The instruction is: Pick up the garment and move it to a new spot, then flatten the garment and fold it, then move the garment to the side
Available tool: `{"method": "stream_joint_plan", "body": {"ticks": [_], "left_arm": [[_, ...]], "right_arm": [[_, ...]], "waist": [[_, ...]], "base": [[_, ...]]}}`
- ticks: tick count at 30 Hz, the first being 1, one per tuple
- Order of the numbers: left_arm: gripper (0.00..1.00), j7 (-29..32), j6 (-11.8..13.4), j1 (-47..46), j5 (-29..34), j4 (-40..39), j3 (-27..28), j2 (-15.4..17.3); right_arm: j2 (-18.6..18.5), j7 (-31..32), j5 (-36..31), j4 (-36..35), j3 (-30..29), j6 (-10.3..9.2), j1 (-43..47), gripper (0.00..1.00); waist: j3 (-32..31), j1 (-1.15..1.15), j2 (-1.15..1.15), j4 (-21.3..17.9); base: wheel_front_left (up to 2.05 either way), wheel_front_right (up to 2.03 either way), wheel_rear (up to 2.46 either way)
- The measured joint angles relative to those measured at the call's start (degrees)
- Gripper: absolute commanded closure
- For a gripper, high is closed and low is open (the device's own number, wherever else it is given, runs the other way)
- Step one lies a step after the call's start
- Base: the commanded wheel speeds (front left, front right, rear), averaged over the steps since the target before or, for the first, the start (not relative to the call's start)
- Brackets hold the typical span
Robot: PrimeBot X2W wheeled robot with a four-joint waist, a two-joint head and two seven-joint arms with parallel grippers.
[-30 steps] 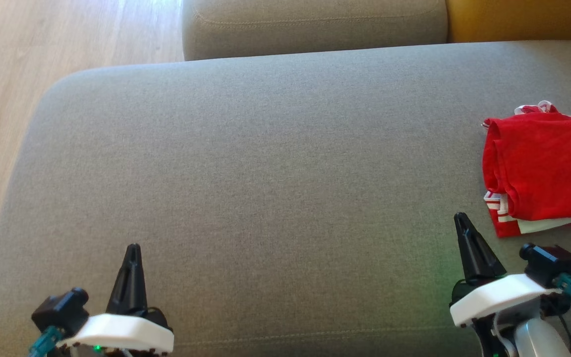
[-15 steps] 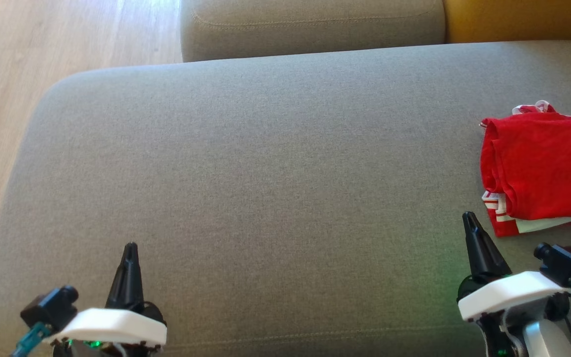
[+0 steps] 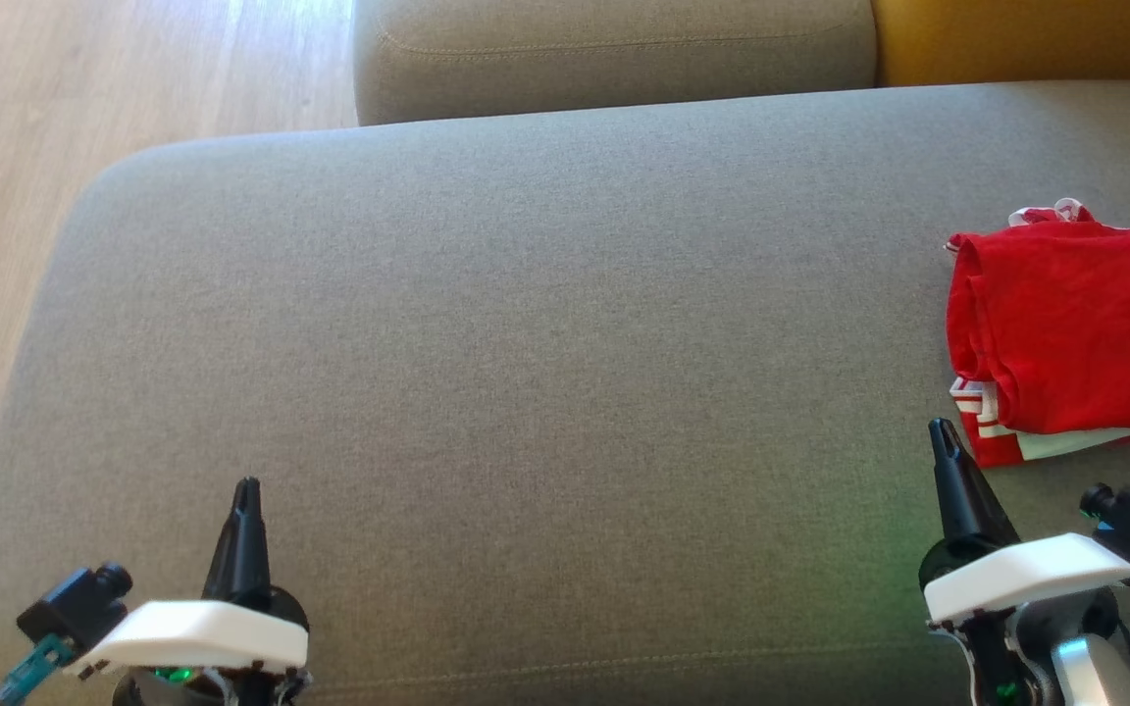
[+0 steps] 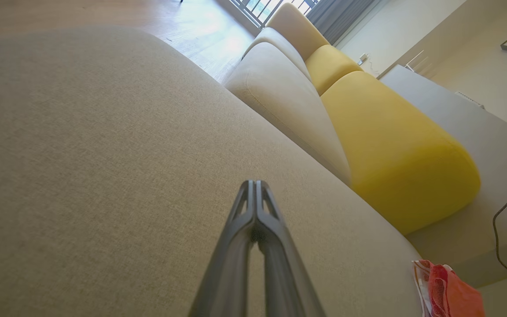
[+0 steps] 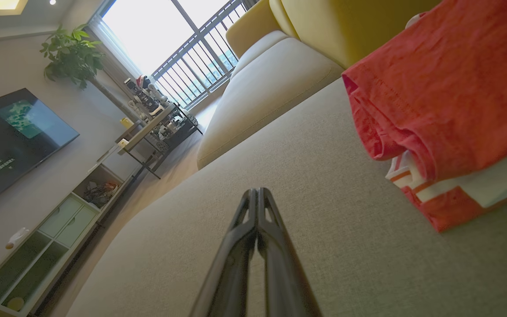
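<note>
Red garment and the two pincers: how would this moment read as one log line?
garment: folded, right side of sofa seat | left pincer: shut, empty | right pincer: shut, empty, close to garment

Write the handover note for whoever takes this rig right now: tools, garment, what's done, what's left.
Left tool: shut, empty, over the front-left of the grey fabric sofa seat.
Right tool: shut, empty, just short of the red garment with white trim, not touching it.
Garment: lies folded at the seat's right side, partly cut off by the head view's edge.
Done: by the look of it, flattening, folding and moving aside.
Left: probably only drawing the arms back; check that the fold is neat.
</note>
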Motion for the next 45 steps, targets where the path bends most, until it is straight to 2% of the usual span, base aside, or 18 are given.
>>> {"method": "stream_joint_plan", "body": {"ticks": [45], "left_arm": [[1.00,7.0,-2.5,-4.3,-26.8,3.4,3.7,0.2]], "right_arm": [[0.2,7.3,29.2,-0.7,-2.3,0.00,-0.1,1.00]], "waist": [[-0.5,0.00,0.00,-0.8]], "base": [[0.00,0.00,0.00]]}}
